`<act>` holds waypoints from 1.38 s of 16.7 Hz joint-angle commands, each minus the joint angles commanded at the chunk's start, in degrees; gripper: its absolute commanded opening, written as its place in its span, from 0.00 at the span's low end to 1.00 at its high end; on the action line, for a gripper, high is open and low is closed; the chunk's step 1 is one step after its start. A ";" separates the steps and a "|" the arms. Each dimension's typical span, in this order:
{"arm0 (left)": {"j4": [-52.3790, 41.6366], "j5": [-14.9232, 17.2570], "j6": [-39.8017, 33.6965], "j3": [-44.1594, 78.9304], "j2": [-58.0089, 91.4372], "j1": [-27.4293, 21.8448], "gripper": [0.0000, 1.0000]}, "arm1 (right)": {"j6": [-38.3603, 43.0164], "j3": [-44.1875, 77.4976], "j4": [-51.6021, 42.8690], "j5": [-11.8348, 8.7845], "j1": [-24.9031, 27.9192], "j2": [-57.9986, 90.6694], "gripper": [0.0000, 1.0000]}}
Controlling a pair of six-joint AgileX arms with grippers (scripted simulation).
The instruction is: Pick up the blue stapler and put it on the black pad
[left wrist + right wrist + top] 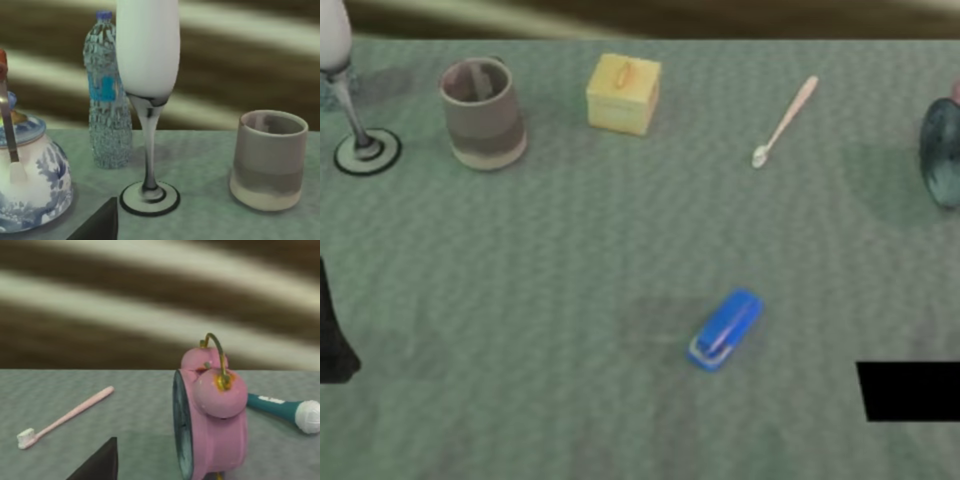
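Blue stapler [725, 329] lies free on the tabletop [570, 280]; black pad [910, 391] flat, apart.
Wrist views show the bottle [106, 90] and clock [210, 415]; hand states cannot be told.

stemmed glass [148, 100] seen just ahead of left pincer | water bottle [106, 95] behind it | grey cup [268, 159] and patterned teapot [27, 170] either side | pink alarm clock [212, 420], pink toothbrush [65, 416], teal microphone [285, 411] ahead of right pincer | yellow box [624, 93] far off
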 joint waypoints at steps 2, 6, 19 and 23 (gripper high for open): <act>0.00 0.00 0.00 0.00 0.00 0.00 1.00 | 0.00 0.00 0.00 0.00 0.00 0.00 1.00; 0.00 0.00 0.00 0.00 0.00 0.00 1.00 | 3.87 5.07 -3.62 -0.06 1.95 5.75 1.00; 0.00 0.00 0.00 0.00 0.00 0.00 1.00 | 41.84 55.79 -39.61 0.18 20.68 65.64 1.00; 0.00 0.00 0.00 0.00 0.00 0.00 1.00 | 54.36 72.61 -51.64 0.03 27.16 85.55 1.00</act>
